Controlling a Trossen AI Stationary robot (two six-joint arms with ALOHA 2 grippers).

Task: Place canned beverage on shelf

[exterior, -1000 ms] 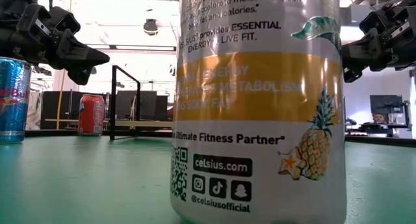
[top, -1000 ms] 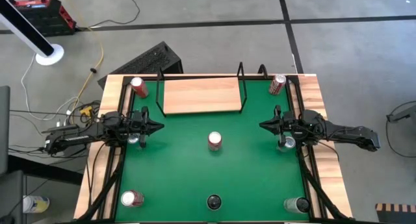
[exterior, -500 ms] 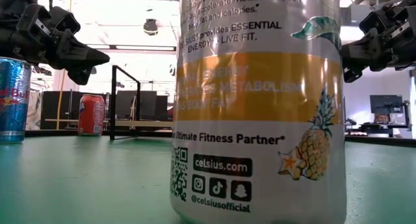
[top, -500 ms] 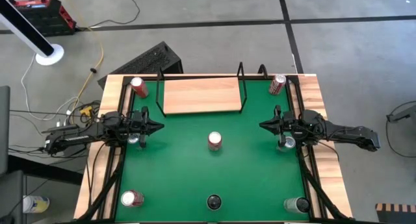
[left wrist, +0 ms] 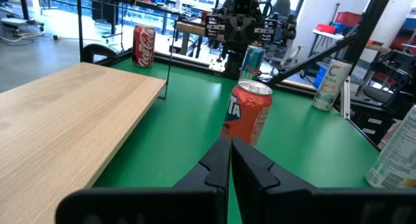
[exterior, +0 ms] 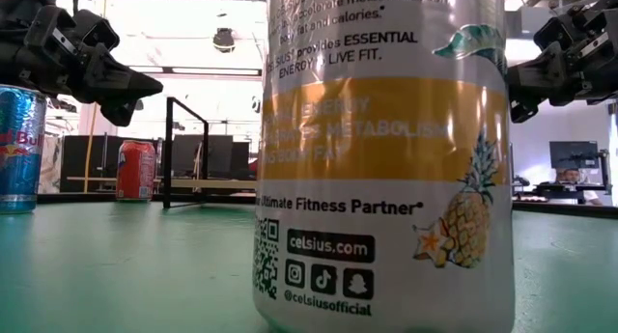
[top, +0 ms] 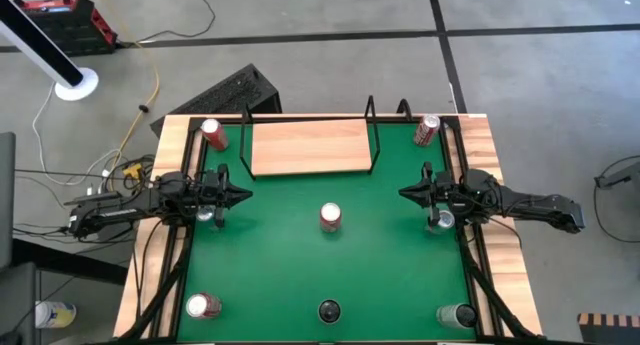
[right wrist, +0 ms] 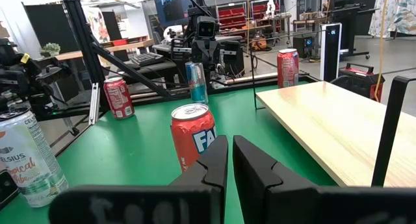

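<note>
Nothing has moved since the earlier frames: both arms hang where they were and every can stands as before. Left claw point(top: 240, 195) is closed on nothing, at the table's left edge; right claw point(top: 405, 193) is nearly closed, a slit between its fingers, also empty, at the right edge. Both point inward at the orange can point(top: 330, 216), which stands upright between them, ahead of each, on the green table point(top: 385, 275). Shelf point(top: 310, 146) lies beside both claws toward the far edge, its board bare; no can is on it. Other cans stand near the table's corners and close under each arm. Judged as handling: thin metal wall, rigid if full, smooth and likely slippery, prone to denting under hard squeeze. Best hold is across mid-body, below the rim, fingers level. Tipping on release is the risk.
</note>
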